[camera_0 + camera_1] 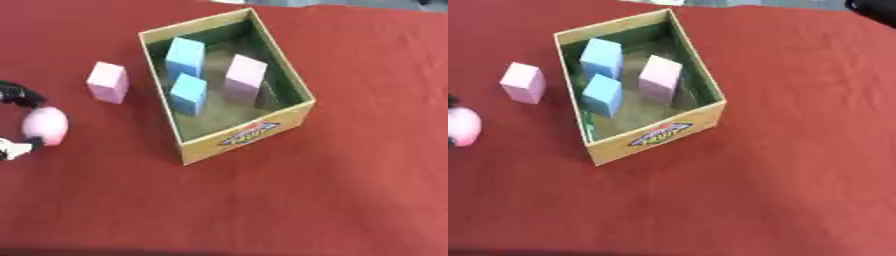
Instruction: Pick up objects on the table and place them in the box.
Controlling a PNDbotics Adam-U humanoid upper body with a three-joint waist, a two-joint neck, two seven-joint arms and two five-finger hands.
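Left hand (17,120) at left edge, fingers curled round pink ball (45,125), held up ready for box (262,132). Box holds 3 blocks. Pink block (108,82) waits on tabletop (350,190) beside box. Right hand partly seen at top right corner.

Red cloth (350,200) covers whole desk, w/ faint creases at right. Pale strip of something at far edge (710,2), can't tell what.

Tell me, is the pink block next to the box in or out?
Out. The pink block stands upright on the red tablecloth, left of the box, not touching its wall.
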